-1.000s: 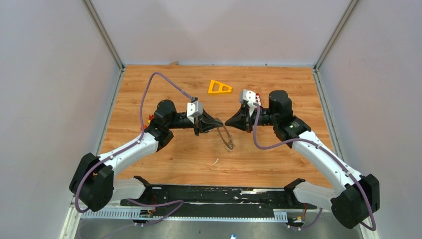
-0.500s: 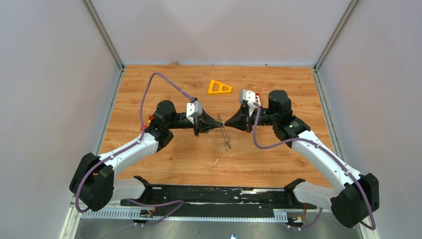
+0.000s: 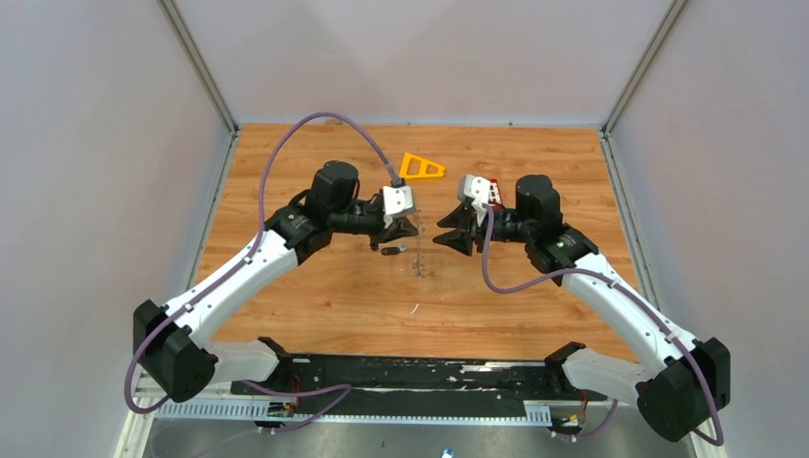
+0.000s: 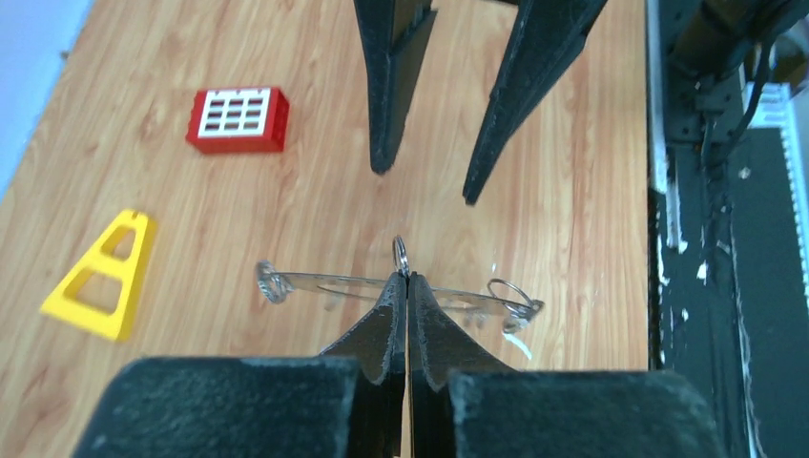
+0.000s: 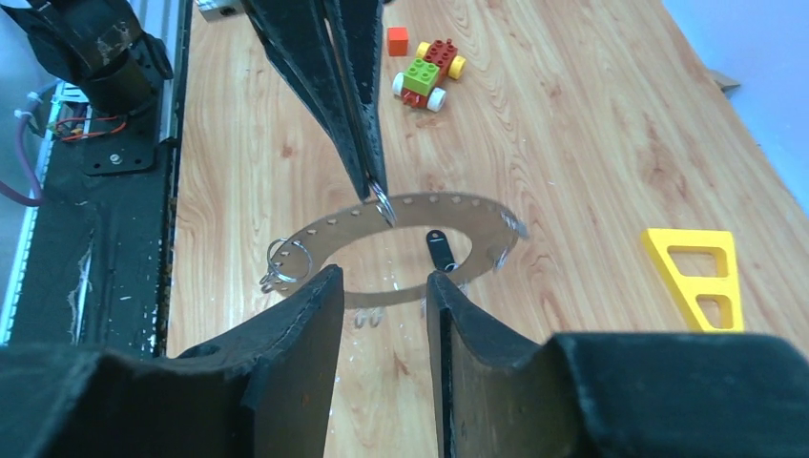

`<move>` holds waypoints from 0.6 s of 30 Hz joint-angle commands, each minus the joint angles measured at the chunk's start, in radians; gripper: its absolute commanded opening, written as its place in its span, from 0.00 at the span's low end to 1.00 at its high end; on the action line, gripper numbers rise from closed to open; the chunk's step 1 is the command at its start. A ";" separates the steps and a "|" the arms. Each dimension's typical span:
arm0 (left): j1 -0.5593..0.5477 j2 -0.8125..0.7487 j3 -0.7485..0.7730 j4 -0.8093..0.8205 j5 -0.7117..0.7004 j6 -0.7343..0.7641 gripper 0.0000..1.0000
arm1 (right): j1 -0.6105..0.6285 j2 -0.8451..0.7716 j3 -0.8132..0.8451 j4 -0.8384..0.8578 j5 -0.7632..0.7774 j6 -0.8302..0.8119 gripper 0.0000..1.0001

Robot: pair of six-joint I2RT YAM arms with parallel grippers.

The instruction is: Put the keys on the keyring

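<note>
Table (image 3: 315,286) wood, mid frame. I've got L hand (image 4: 406,280) clenched on keyring (image 5: 448,201) rim, ring off the table, centre of right wrist view. R hand (image 5: 383,277) released, fingers apart near ring. Black key (image 5: 438,250) lies on table, seen thru ring's hole.

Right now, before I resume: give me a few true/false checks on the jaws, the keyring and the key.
1. The left jaws are shut on the rim of the keyring. True.
2. The right jaws clamp the keyring as well. False: they stand open, clear of it.
3. The key is on the keyring. False: the key lies loose, in neither jaws.
4. The yellow frame lies flat, touching nothing. True.
5. The red block sits on the yellow frame. False: the red block lies apart from it.
</note>
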 commanded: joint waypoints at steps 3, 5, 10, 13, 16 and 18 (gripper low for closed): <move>-0.070 0.002 0.182 -0.462 -0.235 0.155 0.00 | 0.004 -0.016 0.006 -0.001 0.027 -0.046 0.38; -0.094 0.019 0.243 -0.553 -0.279 0.166 0.00 | 0.003 -0.007 0.009 0.002 0.015 -0.040 0.38; -0.130 0.097 0.374 -0.701 -0.342 0.154 0.00 | 0.003 0.012 0.009 0.034 -0.039 -0.005 0.36; -0.153 0.128 0.415 -0.733 -0.364 0.153 0.00 | 0.004 0.035 0.000 0.076 -0.115 0.038 0.36; -0.166 0.135 0.418 -0.721 -0.343 0.158 0.00 | 0.008 0.056 -0.008 0.123 -0.210 0.074 0.36; -0.168 0.128 0.413 -0.702 -0.322 0.162 0.00 | 0.014 0.064 -0.011 0.146 -0.240 0.084 0.36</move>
